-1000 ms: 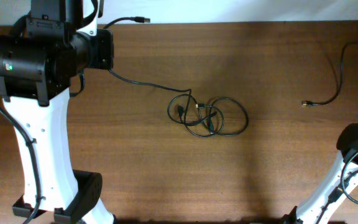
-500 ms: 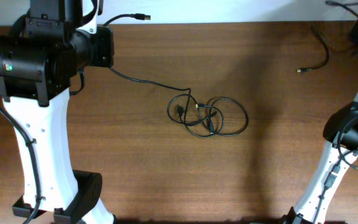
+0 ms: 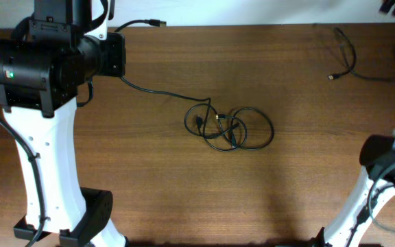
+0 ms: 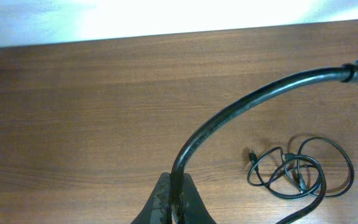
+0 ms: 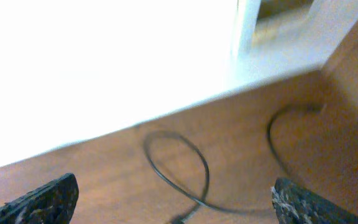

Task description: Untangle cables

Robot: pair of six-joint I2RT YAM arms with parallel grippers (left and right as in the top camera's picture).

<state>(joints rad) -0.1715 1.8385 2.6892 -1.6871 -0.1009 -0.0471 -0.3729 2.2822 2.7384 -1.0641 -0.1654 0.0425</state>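
A tangle of thin black cables [image 3: 229, 127] lies looped at the table's middle, also seen in the left wrist view as the tangle [image 4: 300, 175]. One cable [image 3: 158, 90] runs from it up to my left gripper [image 3: 115, 55], and its plug end [image 3: 158, 22] sticks out beyond the far edge. My left gripper [image 4: 178, 204] is shut on this cable [image 4: 241, 111]. A separate cable [image 3: 345, 55] lies at the far right, with its plug [image 3: 332, 77] toward the middle. My right gripper [image 5: 176, 205] hangs open above that cable [image 5: 182, 163], holding nothing.
The left arm's white column and black base [image 3: 46, 171] fill the table's left side. The right arm [image 3: 388, 161] rises along the right edge. The table's far edge [image 3: 252, 25] meets a white surface.
My right gripper has opened and let go of the separate cable, which now lies farther back at the far right. The right arm swung toward the far right corner. The left arm and tangle stayed put.
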